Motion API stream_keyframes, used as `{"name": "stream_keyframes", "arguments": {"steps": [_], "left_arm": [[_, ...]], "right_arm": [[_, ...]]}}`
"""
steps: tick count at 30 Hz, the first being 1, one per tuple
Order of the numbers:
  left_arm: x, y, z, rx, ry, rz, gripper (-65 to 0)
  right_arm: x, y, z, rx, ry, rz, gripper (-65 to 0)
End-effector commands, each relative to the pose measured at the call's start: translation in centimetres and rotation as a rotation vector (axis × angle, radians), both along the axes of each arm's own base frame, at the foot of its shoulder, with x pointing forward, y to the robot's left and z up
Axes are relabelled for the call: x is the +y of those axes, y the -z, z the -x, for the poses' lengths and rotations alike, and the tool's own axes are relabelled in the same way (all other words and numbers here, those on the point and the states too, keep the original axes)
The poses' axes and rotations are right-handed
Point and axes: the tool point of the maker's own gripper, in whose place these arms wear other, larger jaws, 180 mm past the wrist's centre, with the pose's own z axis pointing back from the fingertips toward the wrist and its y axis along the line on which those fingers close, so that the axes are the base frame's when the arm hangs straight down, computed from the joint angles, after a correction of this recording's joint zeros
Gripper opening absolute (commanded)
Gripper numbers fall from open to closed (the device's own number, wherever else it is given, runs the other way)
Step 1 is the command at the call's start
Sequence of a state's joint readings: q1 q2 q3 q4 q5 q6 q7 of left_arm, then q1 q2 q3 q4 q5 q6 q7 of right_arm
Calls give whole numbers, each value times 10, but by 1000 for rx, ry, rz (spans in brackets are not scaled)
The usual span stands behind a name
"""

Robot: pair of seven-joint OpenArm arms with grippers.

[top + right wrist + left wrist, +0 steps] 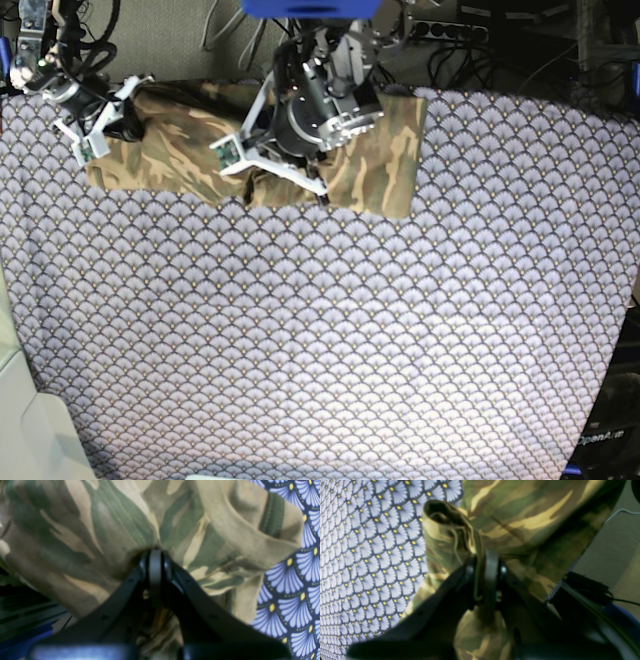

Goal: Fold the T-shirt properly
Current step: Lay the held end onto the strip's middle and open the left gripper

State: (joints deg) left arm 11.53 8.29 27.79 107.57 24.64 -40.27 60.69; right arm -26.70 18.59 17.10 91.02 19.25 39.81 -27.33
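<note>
The camouflage T-shirt (380, 160) lies bunched in a wide band along the far edge of the table. In the left wrist view my left gripper (485, 557) is shut on a rolled fold of the T-shirt (520, 517), and cloth hangs below the jaws. My right gripper (155, 553) is shut on the T-shirt (75, 535) near a hemmed fold. In the base view the left gripper (262, 172) sits over the shirt's middle. The right gripper (118, 128) sits at the shirt's left end.
The purple-grey fan-scale table cloth (320, 340) covers the whole table in front of the shirt. Cables and a power strip (450, 30) lie behind the far edge. A black box with wires (587, 587) sits beyond the table edge in the left wrist view.
</note>
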Motion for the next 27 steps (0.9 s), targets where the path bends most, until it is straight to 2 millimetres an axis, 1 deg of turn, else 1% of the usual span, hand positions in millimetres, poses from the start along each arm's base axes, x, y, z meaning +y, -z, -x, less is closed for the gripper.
{"name": "stream_keyframes", "arguments": {"steps": [1, 5, 10, 17, 21, 27], "left_arm": [[-5, -12, -7, -30, -7, 34, -650], [-4, -12, -8, -32, -11, 32, -650], [8, -10, -16, -32, -56, 31, -650], [8, -11, -16, -32, -57, 38, -650], [-3, -16, -15, -49, -29, 83, -650], [-21, -19, -6, -54, 32, 102, -650]], "right_arm": [[-4, 5, 7, 39, -19, 37, -650], [-4, 5, 7, 39, -19, 37, -650], [-4, 5, 7, 40, -21, 38, -650], [-4, 5, 7, 40, -20, 37, -650], [-4, 5, 7, 40, -20, 37, -650], [-4, 5, 7, 39, -19, 37, -650]]}}
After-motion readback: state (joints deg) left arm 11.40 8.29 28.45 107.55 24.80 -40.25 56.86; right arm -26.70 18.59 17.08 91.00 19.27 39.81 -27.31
